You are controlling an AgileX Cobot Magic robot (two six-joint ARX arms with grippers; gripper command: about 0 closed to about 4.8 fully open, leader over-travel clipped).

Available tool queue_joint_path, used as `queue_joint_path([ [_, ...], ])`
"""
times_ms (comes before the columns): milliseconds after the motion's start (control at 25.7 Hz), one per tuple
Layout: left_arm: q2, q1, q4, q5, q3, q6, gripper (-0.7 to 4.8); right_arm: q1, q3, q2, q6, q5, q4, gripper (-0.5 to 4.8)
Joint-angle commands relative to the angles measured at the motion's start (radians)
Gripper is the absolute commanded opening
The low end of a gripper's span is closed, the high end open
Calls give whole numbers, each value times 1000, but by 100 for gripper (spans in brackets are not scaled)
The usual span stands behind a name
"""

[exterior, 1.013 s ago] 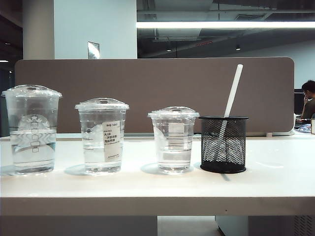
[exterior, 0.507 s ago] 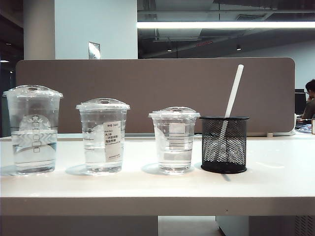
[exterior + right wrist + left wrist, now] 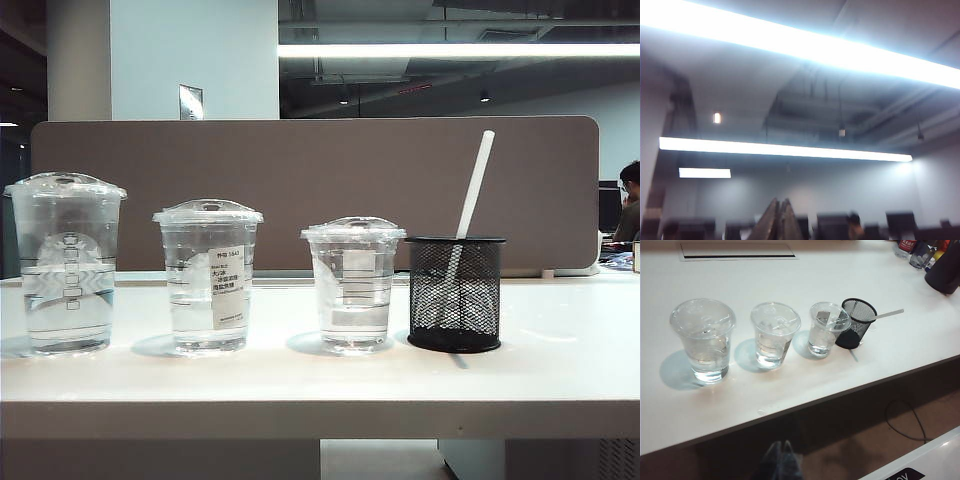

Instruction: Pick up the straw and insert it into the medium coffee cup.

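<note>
Exterior view: straw stands tilted in the black mesh holder, top end leaning toward the desk's right edge, lower end hidden behind mesh. Holder sits right of centre on the desk, just beside the shortest cup. Medium coffee cup, white label sticker facing front, lidded, stands next along toward the left edge; tallest cup nearest that edge. All three in a row, apart from one another, each part-filled with clear liquid.

Neither arm shows over the desk. Left gripper, fingers clenched together, empty, hangs higher than the desk, just off its near edge, well apart from the cups. Right gripper, fingers pressed together, empty, points up at ceiling lights; nothing of the desk in its view.

Risks, as judged: clenched fingers must release before any grasp, else they knock the straw or tip the light holder. Shortest cup stands between holder and target; a low carry could clip it. Lid opening small; a tilted straw may skid off.
</note>
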State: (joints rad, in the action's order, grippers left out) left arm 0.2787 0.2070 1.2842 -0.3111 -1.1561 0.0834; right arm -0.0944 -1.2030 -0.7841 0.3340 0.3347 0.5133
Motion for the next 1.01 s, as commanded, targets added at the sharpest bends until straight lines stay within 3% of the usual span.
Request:
queue_joint_path([
  [39, 1, 0, -6, -4, -2, 2, -4, 5, -7, -88, 0, 35, -122, -7],
  [234, 1, 0, -6, -4, -2, 2, -4, 66, 23, -275, -42, -51, -230, -7],
  [312, 1, 0, -6, -4, -2, 2, -4, 93, 71, -348, -125, -106, -193, -7],
  [390, 1, -2, -6, -5, -2, 3, -4, 180, 185, -484, -314, -89, -105, -7],
  [584, 1, -2, -6, -6, -2, 3, -4, 307, 391, -614, -606, -136, -58, -7],
  [662, 1, -3, -6, -6, -2, 3, -4, 332, 503, -623, -664, -161, -24, -7],
  [1013, 1, 0, -6, 3, -2, 2, -4, 178, 837, -613, -664, -159, 417, -6],
])
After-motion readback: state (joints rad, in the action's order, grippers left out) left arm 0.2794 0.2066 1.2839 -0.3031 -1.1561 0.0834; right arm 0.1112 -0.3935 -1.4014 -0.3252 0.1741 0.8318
